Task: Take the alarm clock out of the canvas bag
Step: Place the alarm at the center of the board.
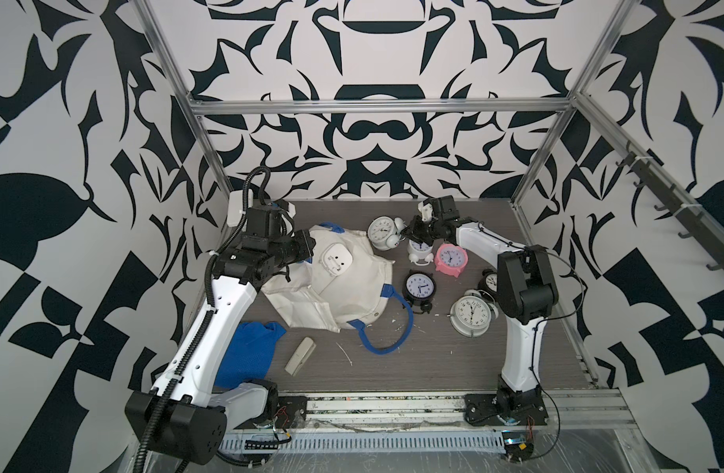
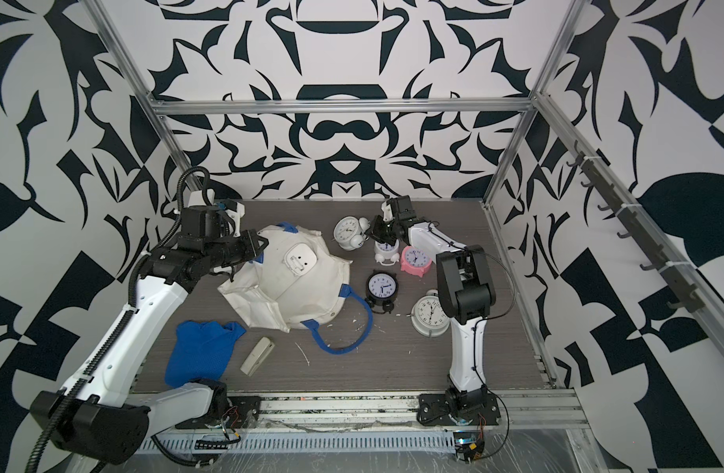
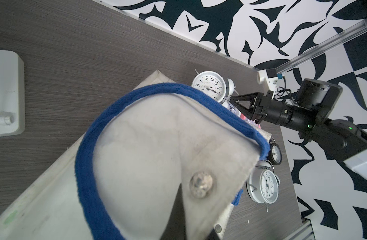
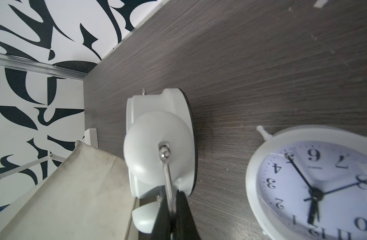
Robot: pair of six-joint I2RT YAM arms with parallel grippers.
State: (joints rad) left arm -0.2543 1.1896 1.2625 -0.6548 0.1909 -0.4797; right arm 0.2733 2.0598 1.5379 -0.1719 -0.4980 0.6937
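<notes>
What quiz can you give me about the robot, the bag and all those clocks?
1. True or false: the pink round alarm clock lies inside the off-white canvas bag with blue handles.
2. What does the right gripper pinch? A a spoon; B the thin metal handle of the white twin-bell alarm clock; C a banana.
3. Fill in: the left gripper is shut on the bag's ____.
Key: 1 false, it is out on the grey wooden table; 2 B; 3 rim.
</notes>
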